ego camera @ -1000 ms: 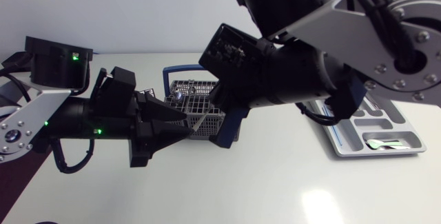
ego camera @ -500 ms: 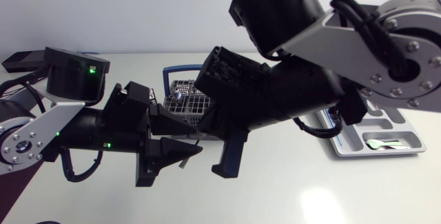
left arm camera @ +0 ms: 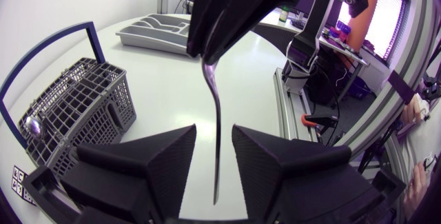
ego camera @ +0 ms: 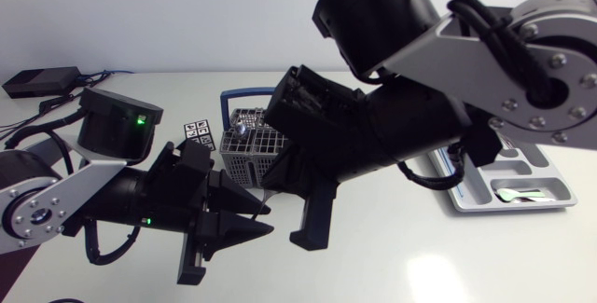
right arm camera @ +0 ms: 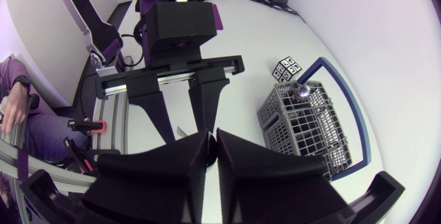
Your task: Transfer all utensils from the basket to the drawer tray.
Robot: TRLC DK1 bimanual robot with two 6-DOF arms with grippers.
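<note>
Left gripper (left arm camera: 213, 136): It is well up in the air over the front part of the table (ego camera: 401, 256). Its two black fingers stand apart, with a gap between them. They grip nothing.
Utensil (left arm camera: 211, 86): A thin, shiny metal piece hangs straight down into that gap. It does not seem to touch either finger of the left gripper. It is up in the air, out of the basket and not in the tray. Its top end is hidden, so I cannot tell what kind it is.
Right gripper (right arm camera: 216, 138): It sits just above the left gripper and points down at it. Its fingers are pressed tight together on the top end of the utensil.
Basket (ego camera: 250, 149): A grey wire basket with a blue handle (left arm camera: 41, 52) stands on the table just behind the two grippers.
Spoon (ego camera: 241, 129): One shiny round spoon end sticks up inside the basket, at the end near the block.
Block (ego camera: 199, 133): A small cube with black and white patterns stands just beside the basket, on the left arm's side.
Drawer tray (ego camera: 522, 208): The grey tray lies flat on the right arm's side, well apart from the basket. The right arm hides part of it.
Pale utensil (ego camera: 518, 194): One small piece lies in the tray's front compartment.
</note>
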